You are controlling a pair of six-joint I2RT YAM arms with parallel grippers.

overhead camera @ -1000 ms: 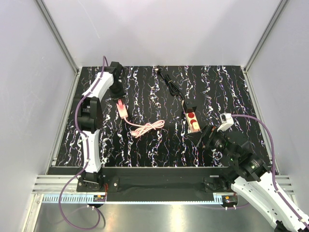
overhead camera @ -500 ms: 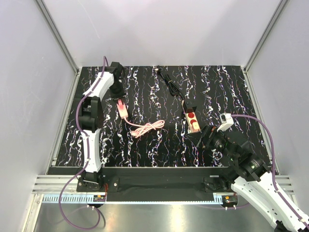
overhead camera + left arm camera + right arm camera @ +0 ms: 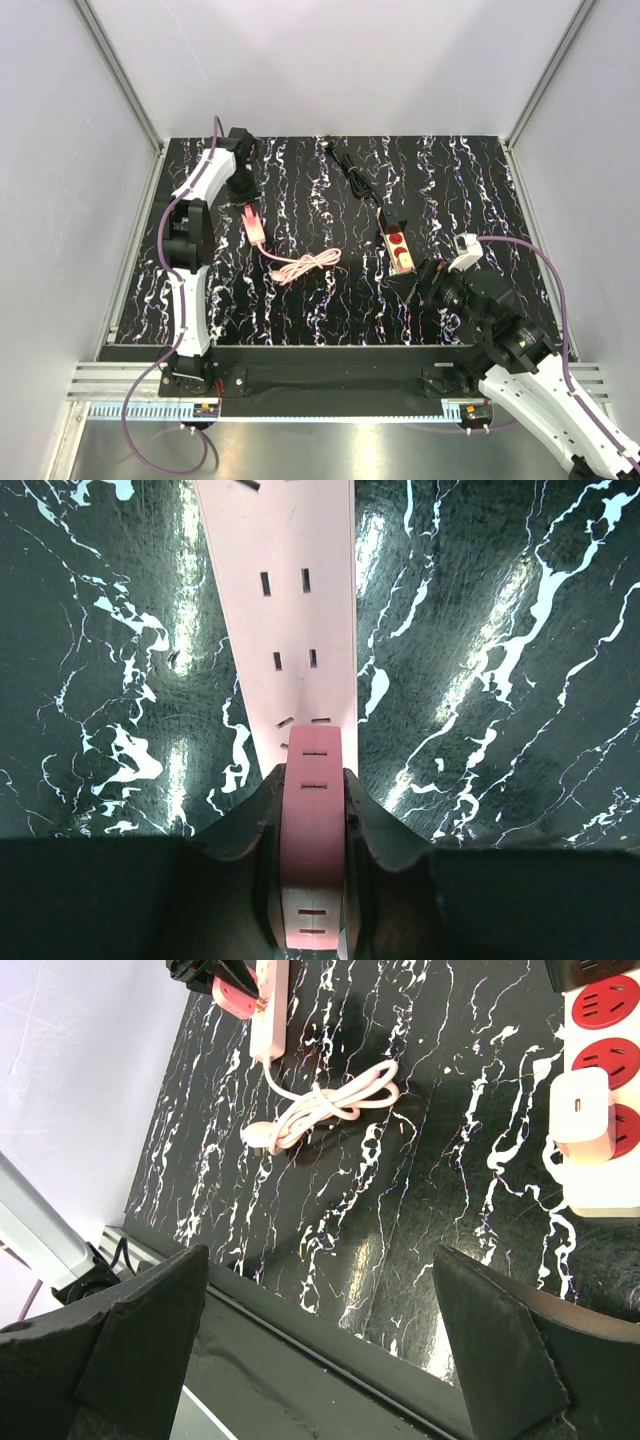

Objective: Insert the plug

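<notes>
A pale pink power strip [image 3: 255, 227] lies at the mat's left; it also shows in the left wrist view [image 3: 288, 590]. My left gripper [image 3: 312, 795] is shut on a darker pink plug [image 3: 312, 810], and it sits at the strip's far end in the top view [image 3: 243, 192]. The strip's pink cord [image 3: 305, 266] lies coiled mid-mat, and its plug [image 3: 257, 1136] rests on the mat. My right gripper [image 3: 325, 1345] is open and empty, and it hovers over the mat's near edge [image 3: 425, 285].
A white strip with red sockets [image 3: 399, 248] lies right of centre with a white charger [image 3: 578, 1107] plugged into it. Its black cable [image 3: 352, 172] runs to the back of the mat. Grey walls enclose the mat [image 3: 450, 190].
My right arm has not moved. The left arm and the pink strip have not moved.
</notes>
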